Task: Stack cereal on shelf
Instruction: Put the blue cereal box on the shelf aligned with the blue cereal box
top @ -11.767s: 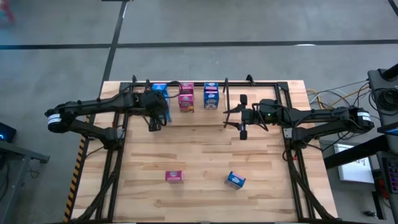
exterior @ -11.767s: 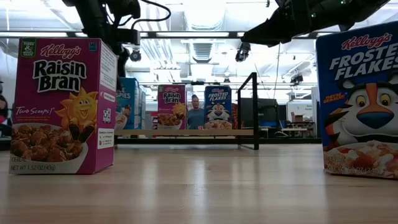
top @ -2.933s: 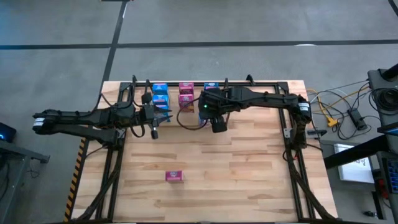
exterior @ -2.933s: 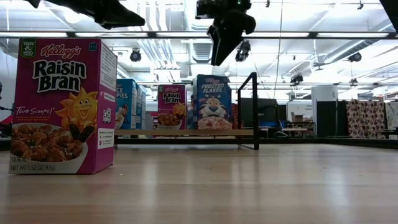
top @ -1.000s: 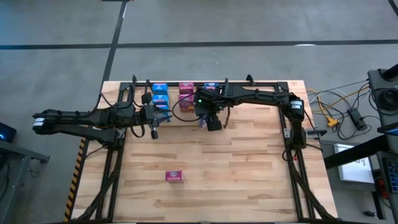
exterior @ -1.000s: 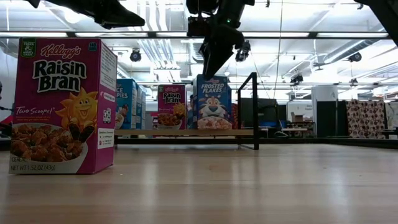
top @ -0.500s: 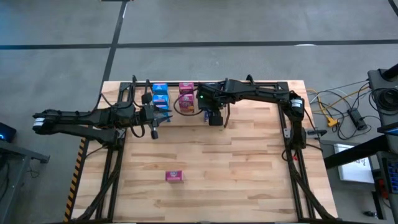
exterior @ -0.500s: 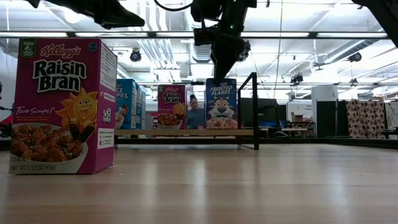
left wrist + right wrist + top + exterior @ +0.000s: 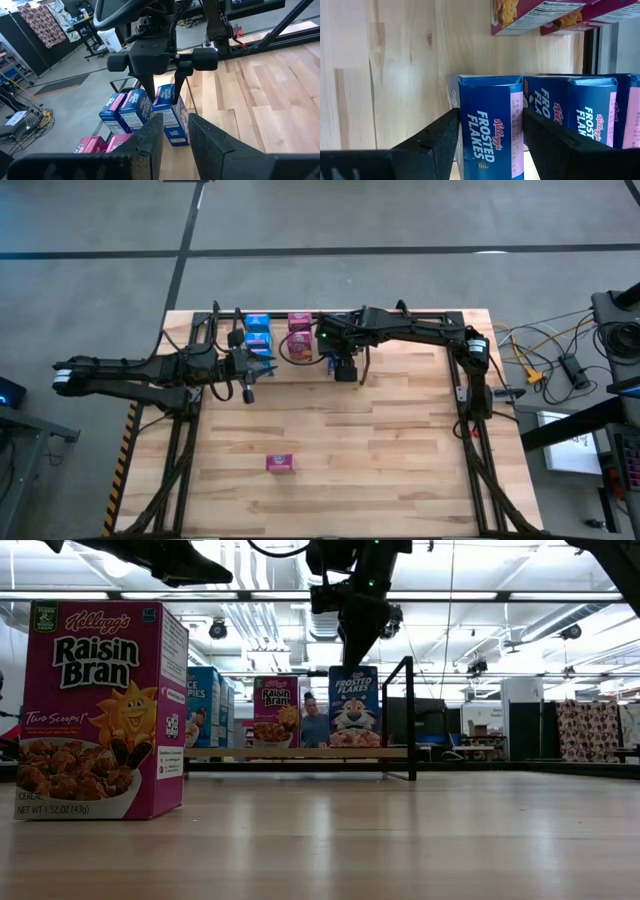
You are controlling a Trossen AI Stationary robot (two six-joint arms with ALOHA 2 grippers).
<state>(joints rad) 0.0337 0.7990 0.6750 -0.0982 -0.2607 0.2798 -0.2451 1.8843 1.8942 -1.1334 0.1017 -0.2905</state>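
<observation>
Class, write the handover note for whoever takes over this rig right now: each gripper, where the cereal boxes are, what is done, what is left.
Right gripper: fingers straddle the front blue Frosted Flakes box at the black wire shelf; contact cannot be told.
Left gripper: empty, hovering beside the shelf's left end.
Done: blue and pink boxes stand in rows on the shelf.
Left: one pink Raisin Bran box lies alone on the near part of the wooden table; it goes to the shelf next.

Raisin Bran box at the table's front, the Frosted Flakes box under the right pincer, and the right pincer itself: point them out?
Raisin Bran box point(image 9: 100, 710), low view, front face.
Frosted Flakes box point(image 9: 490, 132), right wrist view, blue top panel.
right pincer point(image 9: 490, 135), right wrist view, midway between its fingertips.
</observation>
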